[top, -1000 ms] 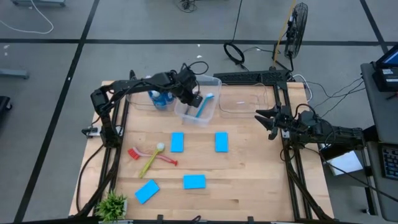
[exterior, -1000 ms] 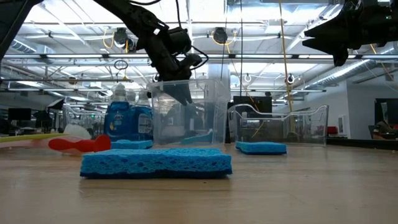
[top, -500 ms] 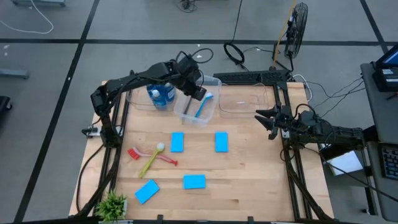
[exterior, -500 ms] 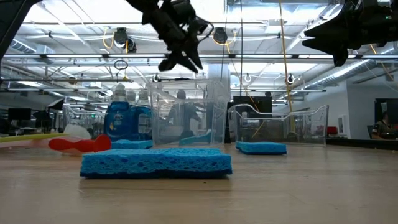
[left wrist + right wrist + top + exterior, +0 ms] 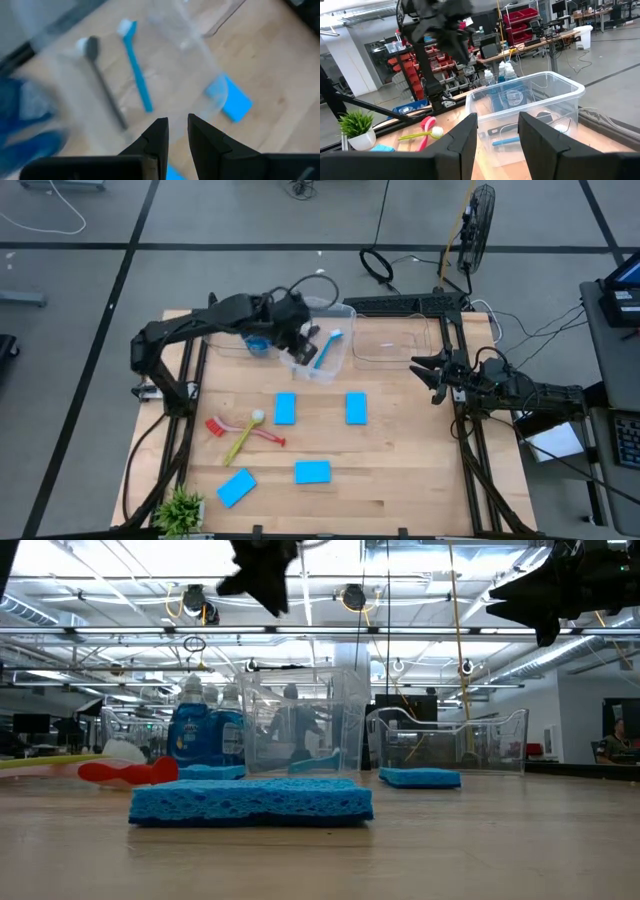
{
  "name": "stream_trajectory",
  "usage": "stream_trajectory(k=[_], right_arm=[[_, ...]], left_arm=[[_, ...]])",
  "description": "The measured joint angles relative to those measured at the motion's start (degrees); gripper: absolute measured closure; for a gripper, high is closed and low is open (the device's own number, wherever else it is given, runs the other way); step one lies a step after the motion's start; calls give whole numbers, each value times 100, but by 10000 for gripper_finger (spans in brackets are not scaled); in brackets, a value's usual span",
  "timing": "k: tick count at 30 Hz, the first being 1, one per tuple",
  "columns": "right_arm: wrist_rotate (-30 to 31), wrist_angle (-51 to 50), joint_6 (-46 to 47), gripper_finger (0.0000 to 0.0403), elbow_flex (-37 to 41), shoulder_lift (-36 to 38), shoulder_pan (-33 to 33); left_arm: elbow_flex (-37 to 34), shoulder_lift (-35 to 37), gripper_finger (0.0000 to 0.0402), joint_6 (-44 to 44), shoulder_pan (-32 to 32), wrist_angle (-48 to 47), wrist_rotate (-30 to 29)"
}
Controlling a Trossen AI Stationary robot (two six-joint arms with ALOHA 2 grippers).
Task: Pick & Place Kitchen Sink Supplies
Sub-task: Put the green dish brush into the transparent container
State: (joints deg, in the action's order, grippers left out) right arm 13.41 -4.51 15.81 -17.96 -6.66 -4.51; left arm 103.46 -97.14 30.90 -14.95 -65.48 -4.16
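Wooden counter (image 5: 400, 470) with sink supplies and bins

Four flat blue sponges (image 5: 285, 408) (image 5: 356, 408) (image 5: 312, 472) (image 5: 236, 487) lie spread over its middle. A red brush (image 5: 240, 429) and a yellow-green brush (image 5: 243, 439) lie crossed. Three clear bins (image 5: 325, 350) line the far edge; a potted plant (image 5: 181, 506) stands at the near corner.

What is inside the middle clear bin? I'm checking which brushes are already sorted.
The middle clear bin holds a blue brush and a dark-handled brush. The left gripper above hides part of its floor.
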Motion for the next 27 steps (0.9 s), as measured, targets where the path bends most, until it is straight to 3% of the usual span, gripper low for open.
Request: stream_trajectory(k=[6, 11, 21, 27], right_arm=[[0, -1, 0, 273, 0, -2, 0], [-1, -1, 0, 273, 0, -2, 0], [0, -1, 0, 273, 0, -2, 2], [0, -1, 0, 273, 0, -2, 2]], left_arm=[[0, 344, 327, 889, 803, -1253, -1109], [1, 393, 327, 1777, 1398, -2144, -1515], [-543, 388, 328, 2639, 2138, -2337, -1517], [-1158, 431, 328, 3335, 2385, -2339, -1009]])
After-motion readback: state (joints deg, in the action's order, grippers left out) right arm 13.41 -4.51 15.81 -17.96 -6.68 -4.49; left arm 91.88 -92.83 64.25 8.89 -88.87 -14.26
